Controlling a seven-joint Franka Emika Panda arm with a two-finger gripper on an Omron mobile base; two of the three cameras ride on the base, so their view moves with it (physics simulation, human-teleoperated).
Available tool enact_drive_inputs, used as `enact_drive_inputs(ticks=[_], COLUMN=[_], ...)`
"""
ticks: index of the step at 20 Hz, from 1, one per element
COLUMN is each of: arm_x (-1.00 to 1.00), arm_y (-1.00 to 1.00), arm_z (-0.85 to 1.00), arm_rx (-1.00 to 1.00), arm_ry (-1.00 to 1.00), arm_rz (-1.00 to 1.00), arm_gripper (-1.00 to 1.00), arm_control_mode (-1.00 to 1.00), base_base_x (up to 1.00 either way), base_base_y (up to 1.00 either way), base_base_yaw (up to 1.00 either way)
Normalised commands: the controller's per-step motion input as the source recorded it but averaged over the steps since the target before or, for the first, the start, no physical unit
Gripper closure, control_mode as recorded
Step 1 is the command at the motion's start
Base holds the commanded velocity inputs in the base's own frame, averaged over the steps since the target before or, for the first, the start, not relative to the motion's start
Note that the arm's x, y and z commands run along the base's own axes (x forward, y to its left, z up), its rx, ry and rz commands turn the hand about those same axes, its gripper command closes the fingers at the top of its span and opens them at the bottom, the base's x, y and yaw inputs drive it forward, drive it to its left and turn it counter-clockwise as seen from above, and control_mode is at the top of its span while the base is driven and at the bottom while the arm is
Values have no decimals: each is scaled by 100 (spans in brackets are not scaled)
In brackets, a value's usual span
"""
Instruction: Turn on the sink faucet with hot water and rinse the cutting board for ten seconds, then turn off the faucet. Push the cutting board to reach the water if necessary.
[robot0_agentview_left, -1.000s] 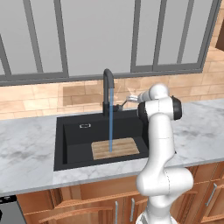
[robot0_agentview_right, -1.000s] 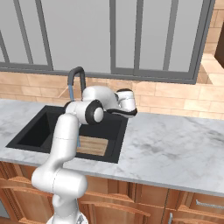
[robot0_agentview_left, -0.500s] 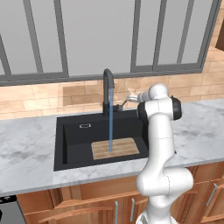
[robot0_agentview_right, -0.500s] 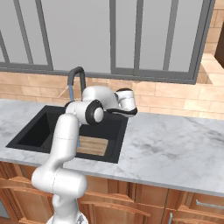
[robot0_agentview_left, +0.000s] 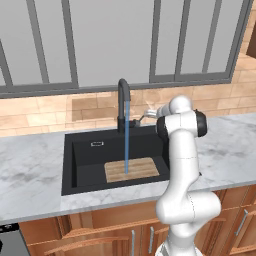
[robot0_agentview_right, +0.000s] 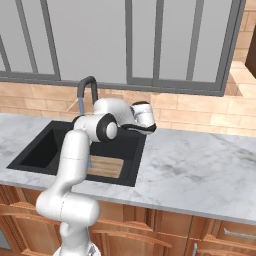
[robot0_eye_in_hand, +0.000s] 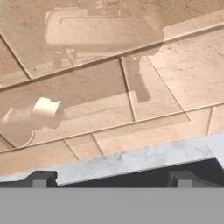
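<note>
The tall black sink faucet (robot0_agentview_left: 123, 102) stands behind the black sink (robot0_agentview_left: 82, 160) and also appears as the sink faucet (robot0_agentview_right: 88, 86). A thin blue stream of water (robot0_agentview_left: 126, 137) falls from its spout onto the light-brown cutting board (robot0_agentview_left: 131, 169), which lies flat in the basin's front right part; it is also seen as the cutting board (robot0_agentview_right: 106, 166). My gripper (robot0_agentview_left: 146, 115) hovers just right of the faucet, level with its small side lever, pointing at the wall. In the hand view the gripper (robot0_eye_in_hand: 112, 179) is open, its fingertips (robot0_eye_in_hand: 43, 178) far apart with nothing between them.
A tan tiled backsplash (robot0_eye_in_hand: 131, 87) faces the hand, with a strip of white-grey marble counter (robot0_eye_in_hand: 131, 159) below it. Marble counter (robot0_agentview_right: 200, 170) stretches right of the sink. Grey cabinet doors (robot0_agentview_left: 115, 40) hang above.
</note>
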Motion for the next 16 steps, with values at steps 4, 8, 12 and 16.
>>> enact_drive_inputs(ticks=[4, 8, 12, 16], arm_x=[0, 0, 1, 7], arm_y=[21, 26, 26, 26], arm_z=[-9, -3, 0, 0], arm_rx=[0, 0, 0, 0], arm_ry=[3, 2, 0, 0], arm_rz=[0, 0, 0, 0], arm_gripper=[-100, -100, -100, -100], arm_control_mode=[-100, -100, -100, -100], base_base_x=[0, 0, 0, 0], base_base_y=[0, 0, 0, 0], base_base_yaw=[0, 0, 0, 0])
